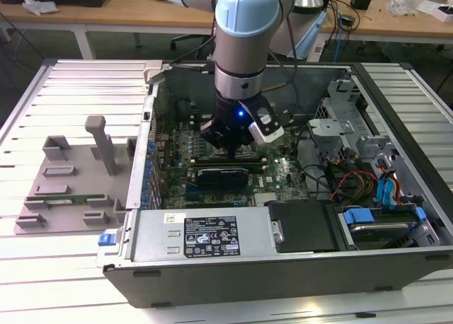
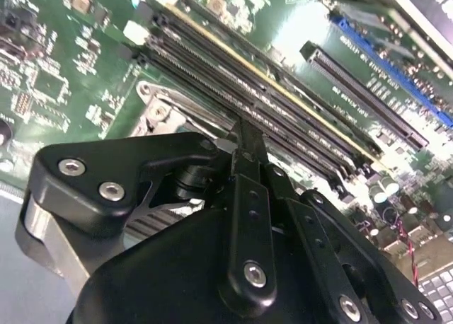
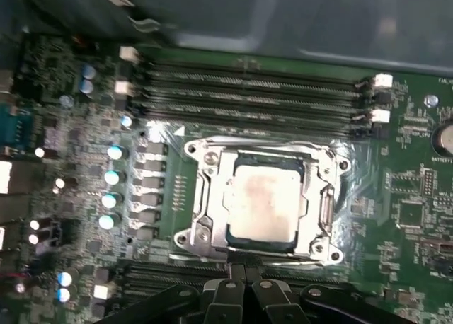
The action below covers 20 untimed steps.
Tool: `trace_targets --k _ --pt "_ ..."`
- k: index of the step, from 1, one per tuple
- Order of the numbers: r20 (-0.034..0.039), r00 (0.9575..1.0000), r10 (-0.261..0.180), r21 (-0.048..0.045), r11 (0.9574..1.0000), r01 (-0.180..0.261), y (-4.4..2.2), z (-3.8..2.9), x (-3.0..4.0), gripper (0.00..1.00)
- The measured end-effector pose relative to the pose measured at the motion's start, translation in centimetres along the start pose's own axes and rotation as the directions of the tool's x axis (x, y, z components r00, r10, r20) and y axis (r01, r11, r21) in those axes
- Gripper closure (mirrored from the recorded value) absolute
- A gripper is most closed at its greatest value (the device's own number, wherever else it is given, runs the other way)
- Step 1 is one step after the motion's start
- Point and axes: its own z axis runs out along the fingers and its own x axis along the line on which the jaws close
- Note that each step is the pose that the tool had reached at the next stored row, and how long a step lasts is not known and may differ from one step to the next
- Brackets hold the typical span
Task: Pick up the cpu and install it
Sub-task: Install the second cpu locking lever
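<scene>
Sitting inside its socket frame (image 3: 205, 197), the cpu (image 3: 263, 202) lies just beyond the empty, pressed-together fingers (image 3: 239, 273).

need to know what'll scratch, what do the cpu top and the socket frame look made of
The cpu top looks like dull silvery-grey metal, matte with faint smudges. The socket frame around it looks like bright bare metal with shiny highlights and screw heads at its corners. The look alone leaves the exact metals open.
</scene>
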Motion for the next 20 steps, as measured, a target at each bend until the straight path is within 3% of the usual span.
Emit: trace_targets --k 1,3,5,6,7,10,12,20 --pt "-0.0019 1.0 0.0 0.0181 0.9998 0.0 0.21 0.01 -0.18 0.89" --pt "-0.0051 1.0 0.0 0.0454 0.999 0.0 0.71 0.03 -0.5 0.89" --pt "-0.0058 1.0 0.0 0.0488 0.9988 0.0 1.54 0.04 -0.7 0.89" --pt "-0.0055 1.0 0.0 0.0485 0.9988 0.0 3.21 0.07 -1.0 0.89" --pt "-0.0056 1.0 0.0 0.0486 0.9988 0.0 3.44 0.05 -1.02 0.89" --pt "-0.0062 1.0 0.0 0.0537 0.9986 0.001 3.67 -0.75 -1.05 0.89" --pt "-0.0066 1.0 0.0 0.0574 0.9984 0.001 3.71 -1.85 -1.05 0.89" --pt "-0.0069 1.0 0.0 0.0609 0.9981 0.001 3.76 -3.62 -1.06 0.89"
